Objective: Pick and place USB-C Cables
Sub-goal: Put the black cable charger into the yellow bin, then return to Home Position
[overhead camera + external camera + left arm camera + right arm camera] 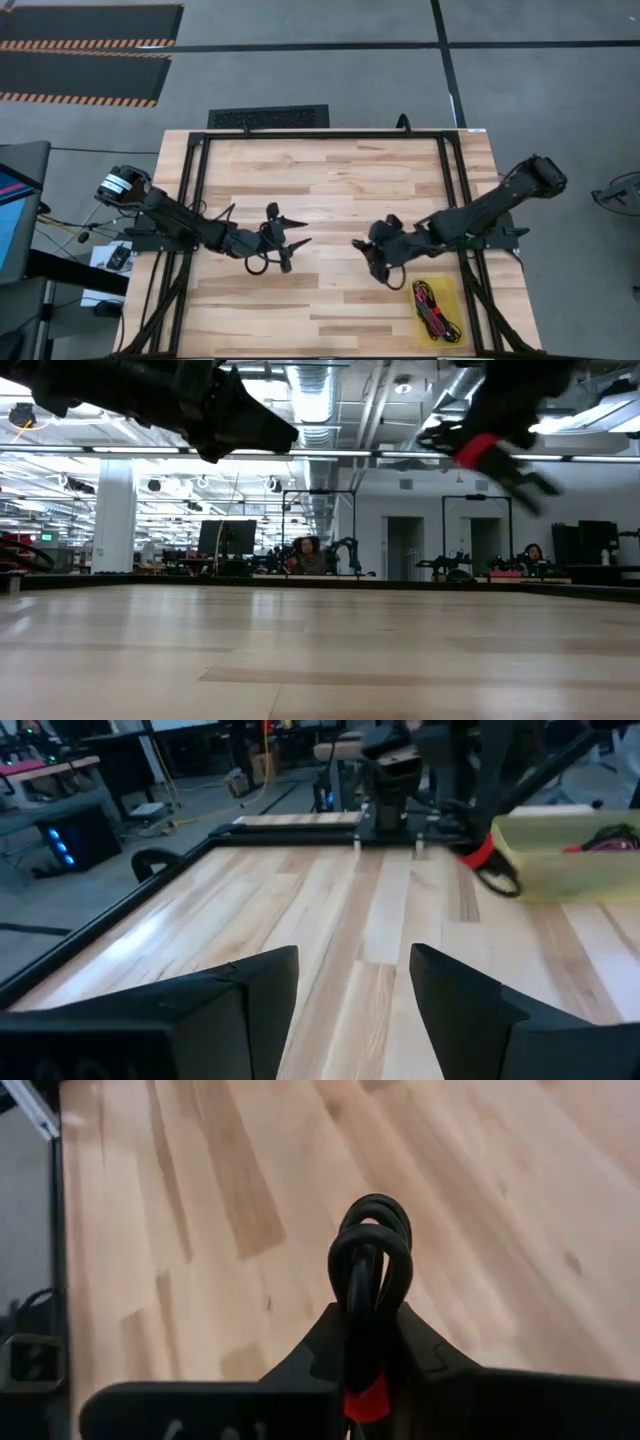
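Observation:
My right gripper is shut on a black cable bundle with a red band and hangs above the table's middle right. The low view shows it high over the wood. Several other cable bundles, red, magenta and dark, lie in the translucent yellow tray at the near right. My left gripper is open and holds nothing; it hovers over the table's middle left. From its wrist view I see the other arm with the red band and the tray. My right gripper pinches the black bundle between its two fingers, close to the red band. The bundle's looped end sticks out past the fingertips. The bundle is lifted clear of the table.
A black metal frame runs around the light wooden table top, with rails down the left and right sides. Bare wood lies between the two grippers. Beyond the table is a room with desks, monitors and seated people.

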Controlling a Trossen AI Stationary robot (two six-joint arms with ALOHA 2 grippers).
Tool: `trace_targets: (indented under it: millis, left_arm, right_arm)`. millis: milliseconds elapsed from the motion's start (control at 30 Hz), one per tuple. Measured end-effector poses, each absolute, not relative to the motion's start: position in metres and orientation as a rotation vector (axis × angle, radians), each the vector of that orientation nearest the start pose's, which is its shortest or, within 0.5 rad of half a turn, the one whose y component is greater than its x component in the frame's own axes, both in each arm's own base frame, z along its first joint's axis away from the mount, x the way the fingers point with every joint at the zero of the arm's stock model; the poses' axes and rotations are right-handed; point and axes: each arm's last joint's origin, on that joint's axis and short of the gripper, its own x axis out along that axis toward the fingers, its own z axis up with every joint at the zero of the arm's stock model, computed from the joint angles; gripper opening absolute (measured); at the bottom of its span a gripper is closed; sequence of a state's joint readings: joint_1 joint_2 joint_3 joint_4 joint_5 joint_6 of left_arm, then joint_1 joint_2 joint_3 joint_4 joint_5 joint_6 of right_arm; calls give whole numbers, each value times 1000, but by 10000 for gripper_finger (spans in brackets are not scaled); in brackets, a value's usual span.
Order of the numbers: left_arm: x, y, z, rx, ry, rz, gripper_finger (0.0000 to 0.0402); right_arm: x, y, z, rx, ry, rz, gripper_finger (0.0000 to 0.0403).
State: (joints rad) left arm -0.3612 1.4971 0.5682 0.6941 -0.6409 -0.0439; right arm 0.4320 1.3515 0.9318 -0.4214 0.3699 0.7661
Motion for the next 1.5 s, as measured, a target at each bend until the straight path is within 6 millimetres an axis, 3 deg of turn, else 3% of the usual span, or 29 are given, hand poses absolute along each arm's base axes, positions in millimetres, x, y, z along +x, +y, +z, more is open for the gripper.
trace_targets:
  millis: [333,467,833,1000,1100,1367,1500]
  left_arm:
    - [275,-74,185,64,204,270,186]
    - [276,-73,186,54,199,273,186]
    - [276,-74,186,27,191,250,186]
    - [276,-74,186,19,191,247,186]
    - [276,-74,186,17,189,247,186]
    - [277,-71,188,10,175,258,186]
    - [278,-70,188,11,176,263,186]
  right_arm:
    - [196,118,264,633,903,-261,49]
    - [176,133,263,768,1045,-234,49]
    - [131,189,236,961,1318,-439,51]
    - [126,213,221,932,1378,-400,69]
    - [128,217,211,877,1406,-417,93]
    - [139,205,215,882,1385,-427,200]
    - [141,199,224,902,1356,-383,230]
